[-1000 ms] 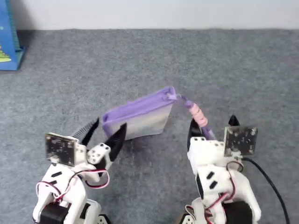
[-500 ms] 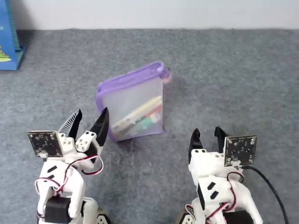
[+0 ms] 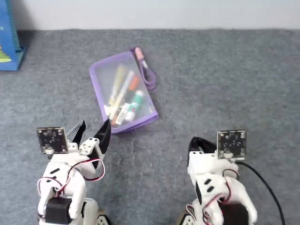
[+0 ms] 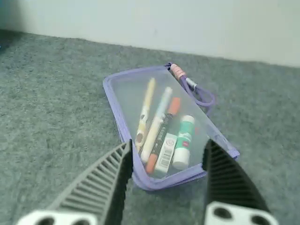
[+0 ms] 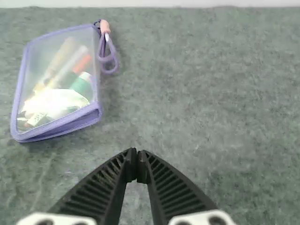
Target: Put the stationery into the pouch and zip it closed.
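A clear pouch with purple trim (image 3: 123,93) lies flat on the grey carpet, its zip run shut and a purple loop with a pink pull (image 3: 145,70) at its far corner. Inside I see several pens, a glue stick and an eraser (image 4: 161,136). My left gripper (image 3: 91,132) stands open just short of the pouch's near end, with nothing between its fingers (image 4: 164,183). My right gripper (image 5: 137,166) is shut on nothing, low over bare carpet to the right of the pouch (image 5: 56,84).
A blue box (image 3: 8,37) stands at the far left edge by the white wall (image 3: 154,14). Grey carpet (image 3: 225,84) stretches open to the right of the pouch and between the two arms.
The pouch dropped from standing on edge to lying flat, farther back and left. The right gripper let go of the zip loop, drew back and shut. The left gripper pulled back, staying open.
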Controlling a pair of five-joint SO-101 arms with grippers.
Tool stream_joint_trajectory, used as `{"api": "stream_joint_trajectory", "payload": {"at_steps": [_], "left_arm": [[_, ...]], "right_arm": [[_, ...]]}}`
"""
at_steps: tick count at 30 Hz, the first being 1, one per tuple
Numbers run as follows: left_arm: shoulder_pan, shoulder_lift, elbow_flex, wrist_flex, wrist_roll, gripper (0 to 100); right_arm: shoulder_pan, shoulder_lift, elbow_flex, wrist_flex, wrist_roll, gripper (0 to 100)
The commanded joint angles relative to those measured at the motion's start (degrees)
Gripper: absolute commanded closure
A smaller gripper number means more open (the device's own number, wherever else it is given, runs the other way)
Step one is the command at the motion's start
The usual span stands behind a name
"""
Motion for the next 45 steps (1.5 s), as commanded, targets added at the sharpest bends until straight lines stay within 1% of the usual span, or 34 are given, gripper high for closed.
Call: {"api": "stream_joint_trajectory", "payload": {"at_steps": [1, 3, 7, 9, 13, 17, 21, 23, 25, 31, 35, 39, 41, 45], "left_arm": [[0.0, -0.79, -0.48, 0.26, -5.98, 91], [0.0, -0.79, -0.48, 0.26, -8.97, 99], [0.0, -0.79, -0.04, 3.08, -9.93, 99], [0.0, -0.79, -0.04, 5.1, -9.93, 99], [0.0, -0.79, 0.92, 6.15, -10.02, 99], [0.09, -0.79, 7.78, 5.36, -10.11, 99], [-0.44, -0.79, 15.52, 1.41, -10.11, 99], [-0.44, -0.79, 16.66, 0.88, -10.11, 99], [-0.53, -0.79, 16.57, 2.02, -10.11, 99], [-0.44, -0.79, 16.57, 9.05, -10.11, 99], [-0.44, -0.79, 16.57, 11.52, -9.93, 99], [-0.53, -0.79, 16.57, 11.78, -10.02, 99], [-0.53, -0.79, 16.57, 11.78, -10.02, 99], [-0.53, -0.79, 16.57, 11.78, -9.67, 99]], "right_arm": [[3.82, -0.13, 4.04, -4.44, 0.35, 99.0], [5.58, -0.13, 8.0, -7.08, 0.35, 99.0], [7.43, -0.13, 14.59, -11.56, 0.35, 99.0], [7.34, -0.13, 16.53, -12.44, 0.35, 99.0], [6.99, -0.22, 18.9, -12.53, 0.35, 99.0], [6.99, -0.22, 22.07, -12.53, 0.44, 99.0], [6.99, -0.22, 24.79, -12.44, 0.44, 99.0], [7.08, -0.22, 24.88, -12.0, 0.44, 99.0], [7.25, -0.13, 24.88, -11.91, 0.44, 99.0], [7.08, -0.13, 24.88, -6.29, 0.53, 99.0], [7.34, -0.13, 24.88, -2.95, 1.93, 99.0], [7.43, -0.13, 24.88, 1.45, 8.09, 99.0], [7.52, -0.13, 24.88, 1.54, 10.2, 99.0], [7.43, -0.13, 24.88, 1.54, 10.37, 99.0]]}}
